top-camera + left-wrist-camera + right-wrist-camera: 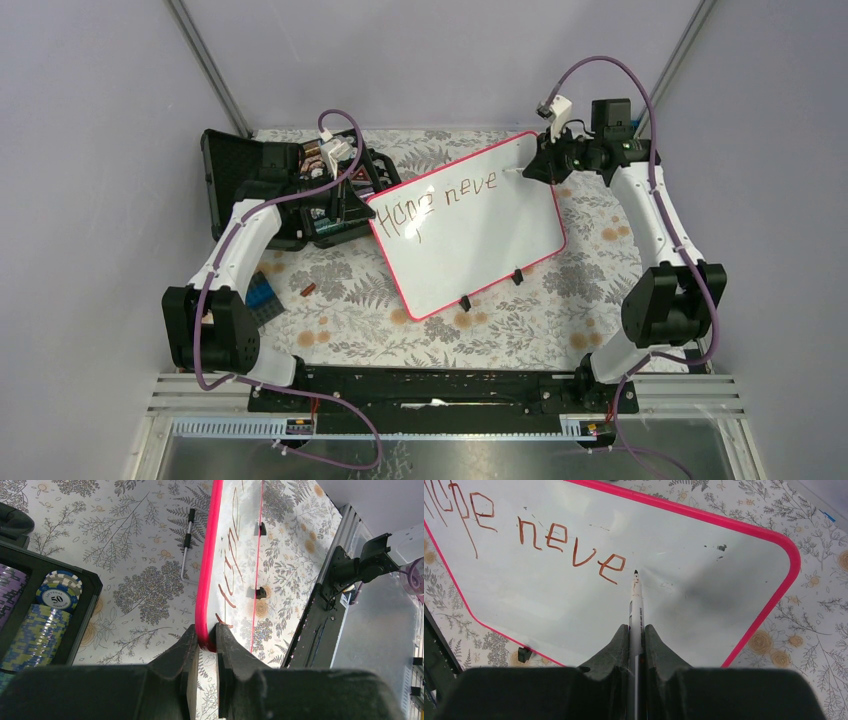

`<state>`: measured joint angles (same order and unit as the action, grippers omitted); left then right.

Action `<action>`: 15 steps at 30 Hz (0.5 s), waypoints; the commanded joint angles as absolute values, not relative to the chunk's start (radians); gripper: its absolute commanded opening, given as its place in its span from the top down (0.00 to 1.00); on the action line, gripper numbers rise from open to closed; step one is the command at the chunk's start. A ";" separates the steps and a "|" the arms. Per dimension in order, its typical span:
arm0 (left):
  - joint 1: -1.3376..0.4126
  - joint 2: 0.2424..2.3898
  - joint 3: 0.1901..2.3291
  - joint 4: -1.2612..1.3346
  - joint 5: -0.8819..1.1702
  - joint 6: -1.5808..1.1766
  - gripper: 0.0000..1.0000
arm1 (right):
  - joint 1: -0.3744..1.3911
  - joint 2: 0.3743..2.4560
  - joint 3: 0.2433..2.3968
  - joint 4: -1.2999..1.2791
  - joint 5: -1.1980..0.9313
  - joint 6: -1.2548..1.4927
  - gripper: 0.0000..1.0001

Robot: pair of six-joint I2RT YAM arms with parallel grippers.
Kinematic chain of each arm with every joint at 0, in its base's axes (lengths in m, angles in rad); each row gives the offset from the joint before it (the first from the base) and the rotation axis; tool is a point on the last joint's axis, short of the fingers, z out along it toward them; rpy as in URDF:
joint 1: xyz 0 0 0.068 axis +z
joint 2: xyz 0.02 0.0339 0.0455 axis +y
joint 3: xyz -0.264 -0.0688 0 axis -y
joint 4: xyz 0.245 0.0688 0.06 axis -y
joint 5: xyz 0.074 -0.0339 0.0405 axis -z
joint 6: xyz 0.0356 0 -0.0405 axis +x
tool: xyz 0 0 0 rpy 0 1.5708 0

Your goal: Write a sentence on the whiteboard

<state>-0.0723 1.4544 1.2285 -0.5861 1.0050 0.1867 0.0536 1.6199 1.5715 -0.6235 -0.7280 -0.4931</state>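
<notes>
Writing in brown reads "Hope neve" across the whiteboard, which sits askew at the middle of the floral counter. Just past the last letter, a marker has its tip at the board, pinched tight in the right claw. The left claw is clamped on the board's pink rim, near a black case of poker chips.

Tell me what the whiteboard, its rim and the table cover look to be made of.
Whiteboard: glossy white coated panel, perhaps melamine; it shows sheen and grey reflections. Rim: likely smooth pink-red plastic, given its even colour and rounded edge. Table cover: matte sheet with printed floral pattern; cloth or vinyl, cannot tell.
</notes>
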 commanded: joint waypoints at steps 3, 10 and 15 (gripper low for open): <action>-0.097 1.461 1.253 -0.558 0.985 0.250 1.00 | 0.070 1.636 1.628 -0.611 -0.758 -0.492 1.00; -0.098 1.463 1.250 -0.558 0.984 0.252 1.00 | 0.078 1.656 1.644 -0.610 -0.740 -0.495 1.00; -0.098 1.463 1.251 -0.559 0.984 0.252 1.00 | 0.078 1.669 1.645 -0.611 -0.731 -0.499 1.00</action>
<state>-0.0727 1.4544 1.2285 -0.5861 1.0050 0.1871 0.0704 1.6600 1.6035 -0.6197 -0.7258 -0.4931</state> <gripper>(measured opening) 0.152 0.166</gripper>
